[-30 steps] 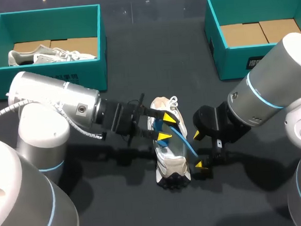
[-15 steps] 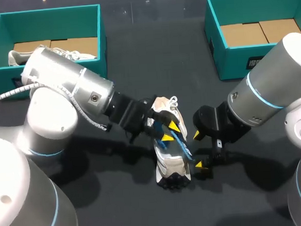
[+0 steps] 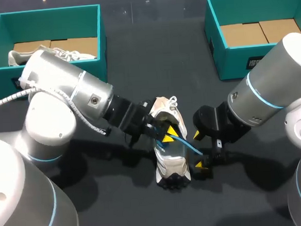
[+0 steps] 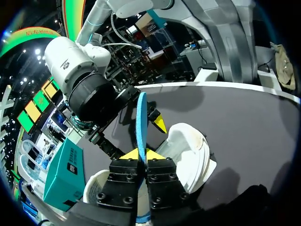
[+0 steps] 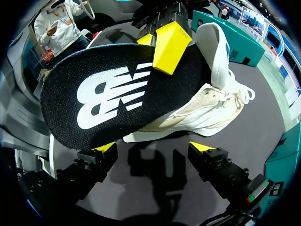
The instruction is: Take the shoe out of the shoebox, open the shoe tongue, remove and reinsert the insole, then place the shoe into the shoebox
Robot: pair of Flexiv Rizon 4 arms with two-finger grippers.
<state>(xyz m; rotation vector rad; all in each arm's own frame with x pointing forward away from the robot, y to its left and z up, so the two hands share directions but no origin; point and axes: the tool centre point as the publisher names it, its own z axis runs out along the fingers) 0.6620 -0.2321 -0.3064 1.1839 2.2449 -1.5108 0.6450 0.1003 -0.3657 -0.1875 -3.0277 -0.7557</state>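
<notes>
A white and beige shoe (image 3: 170,160) lies on the dark table between my two arms. My left gripper (image 3: 166,134) is over its opening, shut on the edge of the insole (image 3: 188,145), which sticks out slanting toward my right arm. In the left wrist view the insole's blue edge (image 4: 141,120) rises from between the closed fingers of the left gripper (image 4: 141,154), with the shoe (image 4: 190,150) beneath. The right wrist view shows the insole's black top (image 5: 122,94) above the shoe (image 5: 207,106). My right gripper (image 5: 155,148) (image 3: 198,150) stands open beside the shoe, holding nothing.
A teal shoebox (image 3: 45,11) at the back left holds a second pale shoe (image 3: 48,54). Another teal shoebox (image 3: 229,61) at the back right has only cardboard in its bottom. Open dark tabletop lies between the boxes and in front of the shoe.
My left gripper's fingers have closed on the insole, and the left arm has moved a little and turned. The insole's free end shifted with it. The right arm has not moved.
</notes>
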